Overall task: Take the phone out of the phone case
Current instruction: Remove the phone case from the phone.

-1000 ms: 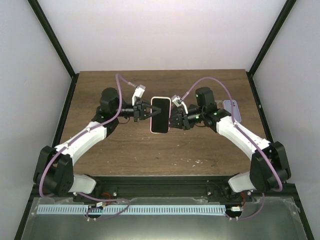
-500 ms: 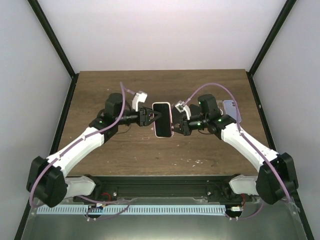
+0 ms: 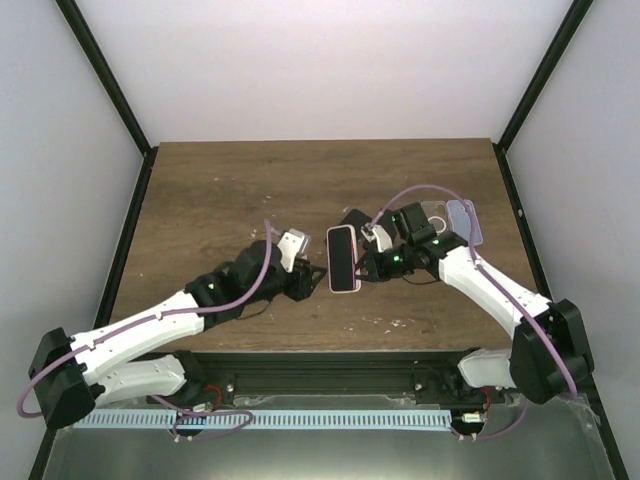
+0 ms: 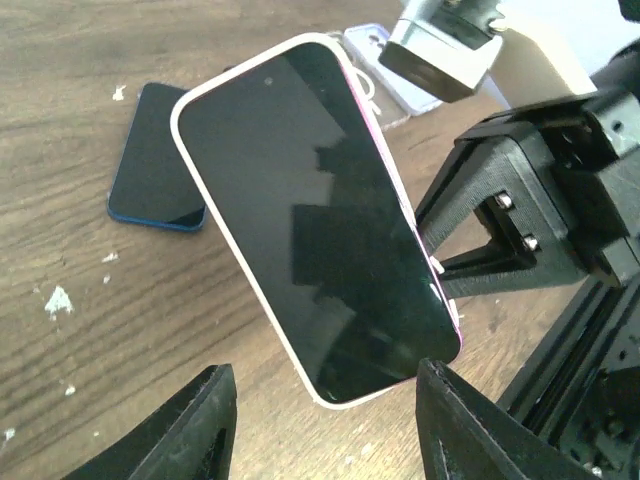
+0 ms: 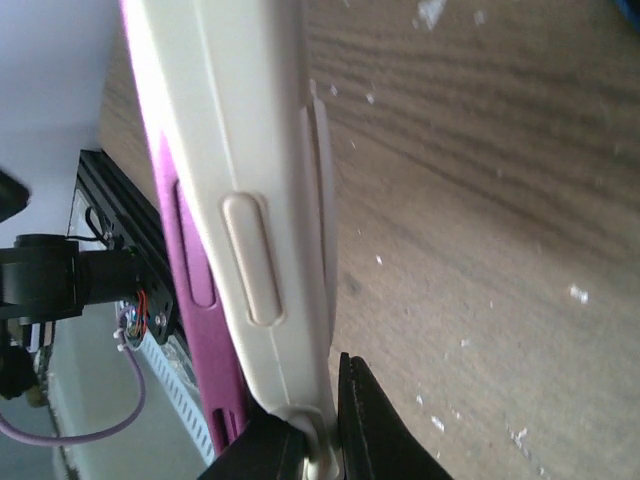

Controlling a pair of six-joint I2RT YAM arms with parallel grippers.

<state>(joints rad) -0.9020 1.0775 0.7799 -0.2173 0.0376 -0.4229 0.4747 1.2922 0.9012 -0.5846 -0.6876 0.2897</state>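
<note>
Left gripper low centre-left, jaws apart, grasping nothing. Just right of it I see the phone, lifted off the table, inside its white-and-pink phone case (edge pinched). Right gripper clenched on that case. Dark phone flat on the table behind; clear case far right.

- The phone hangs above the table, between the left gripper and the right gripper.
- A second phone lies behind it.
- A spare case lies far right.
</note>
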